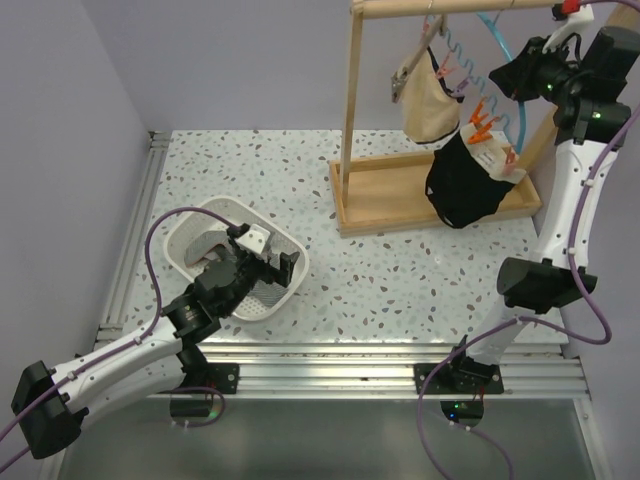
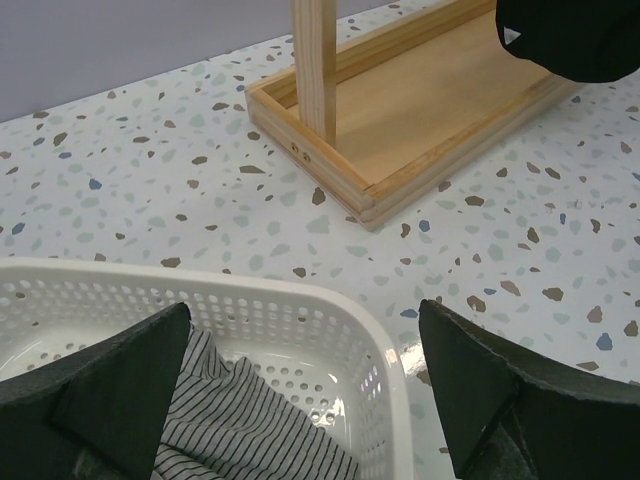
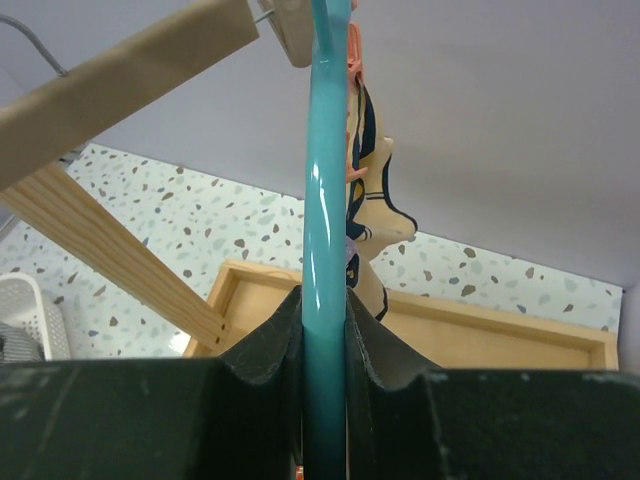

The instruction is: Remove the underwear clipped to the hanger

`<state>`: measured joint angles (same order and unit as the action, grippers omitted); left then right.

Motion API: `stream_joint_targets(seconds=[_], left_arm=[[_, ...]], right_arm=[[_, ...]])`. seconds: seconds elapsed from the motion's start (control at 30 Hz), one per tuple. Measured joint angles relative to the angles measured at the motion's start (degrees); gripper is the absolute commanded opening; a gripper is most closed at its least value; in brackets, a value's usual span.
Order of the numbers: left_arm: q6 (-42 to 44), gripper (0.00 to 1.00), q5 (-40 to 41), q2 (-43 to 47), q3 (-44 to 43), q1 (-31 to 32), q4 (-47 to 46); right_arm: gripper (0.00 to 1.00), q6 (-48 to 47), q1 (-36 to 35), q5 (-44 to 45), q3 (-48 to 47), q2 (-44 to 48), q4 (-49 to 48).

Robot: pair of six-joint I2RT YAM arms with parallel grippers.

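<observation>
The right fingers clamped the hanger, likely to steady it; the beige pair and black pair hung clipped to it. Far from the hanger, left fingers gaped over the basket holding the striped pair

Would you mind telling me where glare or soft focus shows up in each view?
Top external: even light, soft shadows. Left wrist: the left fingers are dark, showing little detail; a small glint sits on the basket rim. Right wrist: a glare streak runs down the teal hanger.
</observation>
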<state>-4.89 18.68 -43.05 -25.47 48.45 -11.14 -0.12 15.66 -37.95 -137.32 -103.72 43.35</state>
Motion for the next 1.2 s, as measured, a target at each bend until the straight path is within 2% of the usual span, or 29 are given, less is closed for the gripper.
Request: stream_joint_targets(seconds=[0.43,1.2], left_arm=[[0.0,1.00,0.0,0.1,0.0,0.0,0.0],[0.0,1.00,-0.1,0.0,0.0,0.0,-0.2]], right_arm=[[0.00,1.6,0.0,2.3,0.4,2.7,-1.5],[0.00,-6.4,0.5,7.5,17.8,16.1,-2.4]])
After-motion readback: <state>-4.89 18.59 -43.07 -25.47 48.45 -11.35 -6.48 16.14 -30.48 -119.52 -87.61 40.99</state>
